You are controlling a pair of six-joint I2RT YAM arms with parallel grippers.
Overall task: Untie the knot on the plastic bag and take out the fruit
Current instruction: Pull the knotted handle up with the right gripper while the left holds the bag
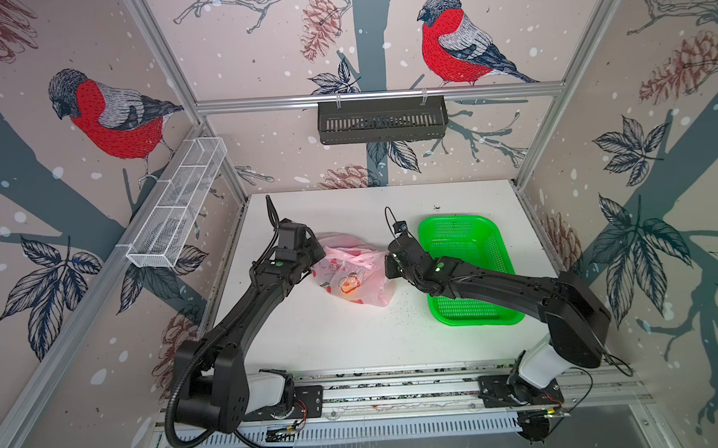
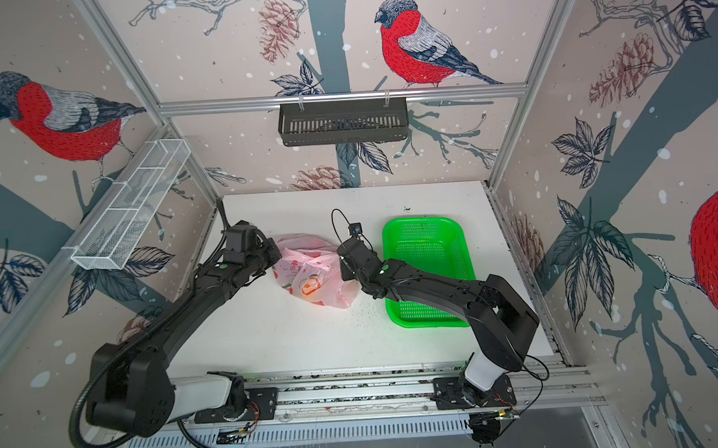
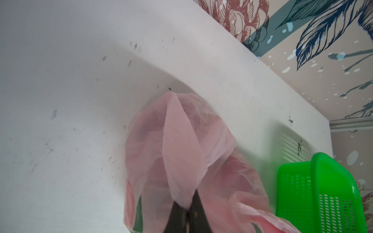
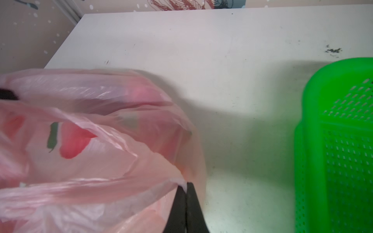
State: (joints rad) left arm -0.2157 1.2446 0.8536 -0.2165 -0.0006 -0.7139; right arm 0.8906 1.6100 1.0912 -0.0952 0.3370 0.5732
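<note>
Here the plastic bag [image 1: 353, 275] lies on the white table [image 1: 333, 342], about in the middle, between the two arms and just beside the green basket [image 1: 453, 220], which stands to its right in both top views. The left gripper [image 3: 188, 204] is closed narrow, and its two black fingers pinch a fold of the pink film on the left side of the bag. The right gripper [image 4: 186, 186] is closed too, and it holds a thin edge of the bag on the side toward the basket. Twisted pink straps [image 1: 361, 259] run across the top of the bag between both grippers; I cannot tell if they are knotted. Red and green shapes show through the film, too blurred to name.
</note>
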